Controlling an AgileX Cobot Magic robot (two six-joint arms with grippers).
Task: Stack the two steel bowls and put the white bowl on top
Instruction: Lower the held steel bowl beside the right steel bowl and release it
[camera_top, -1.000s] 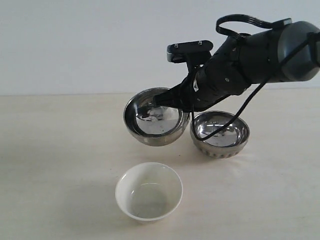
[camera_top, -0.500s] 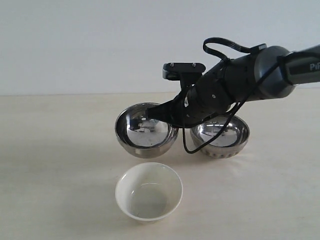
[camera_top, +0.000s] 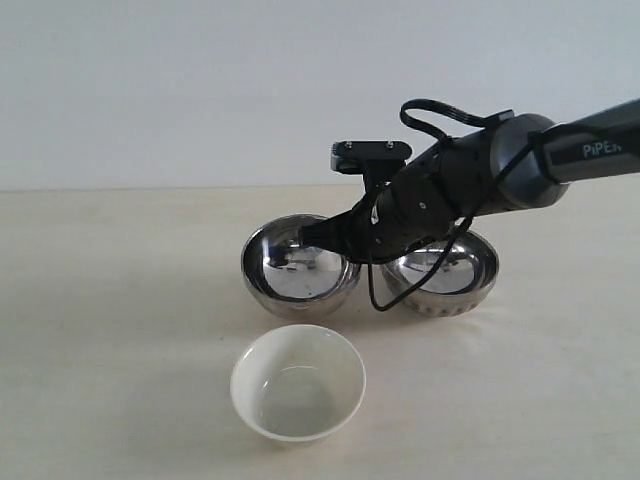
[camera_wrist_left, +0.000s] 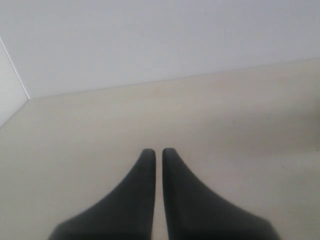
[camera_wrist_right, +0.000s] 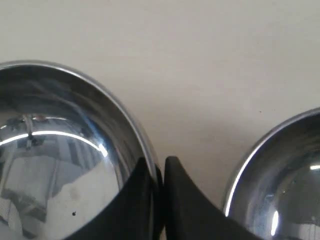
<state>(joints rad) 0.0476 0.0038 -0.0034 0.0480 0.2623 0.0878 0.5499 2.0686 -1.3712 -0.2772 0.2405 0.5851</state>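
Note:
The smooth steel bowl sits low at the table's middle, level, its rim pinched by my right gripper. In the right wrist view one finger is inside that bowl and the other outside, my right gripper shut on the rim. The ribbed steel bowl stands just to its right, partly behind the arm, and also shows as a steel bowl edge in the wrist view. The white bowl stands in front, apart from both. My left gripper is shut on nothing, over bare table.
The pale wooden table spreads wide to the left and front. A white wall rises behind it. The right arm's dark body and its cable loop hang over the ribbed bowl.
The right arm has come down with the smooth steel bowl, from raised and tilted to level and low beside the ribbed bowl. The white bowl has not moved.

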